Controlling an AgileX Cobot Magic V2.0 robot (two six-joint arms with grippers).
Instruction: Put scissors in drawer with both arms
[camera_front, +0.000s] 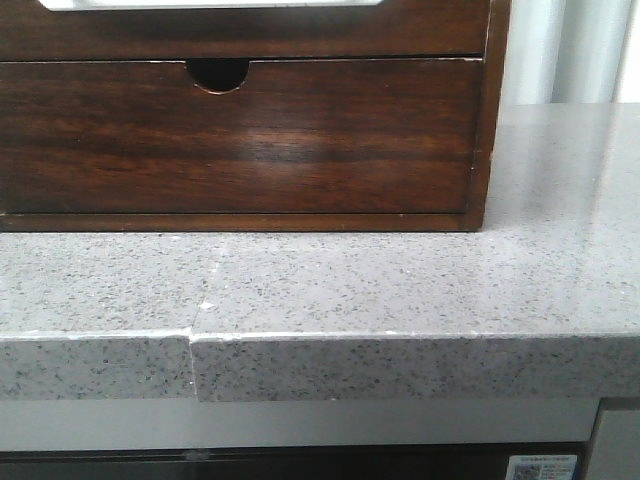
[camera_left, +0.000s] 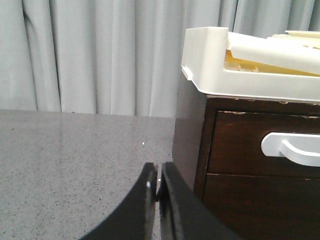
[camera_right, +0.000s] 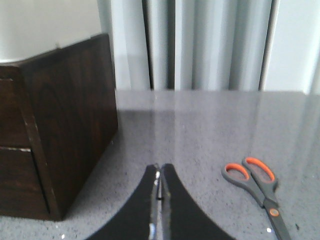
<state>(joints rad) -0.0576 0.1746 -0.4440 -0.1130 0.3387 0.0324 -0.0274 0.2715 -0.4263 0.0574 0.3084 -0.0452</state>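
Both arms sit idle, nothing gripped: the left hand (camera_left: 159, 187) has its fingers pressed together beside the cabinet (camera_left: 200, 165), and the right hand (camera_right: 160, 185) is likewise pressed together over bare desk (camera_right: 200, 130). The scissors (camera_right: 257, 185) lie flat just beside the right hand, well clear of the cabinet's side. The drawer (camera_left: 260, 142) is shut, its white handle (camera_left: 290, 147) near the left hand. I'd hook that handle squarely and pull straight; the desk's front edge (camera_front: 400, 340) doesn't limit drawer travel, while the right side offers free room
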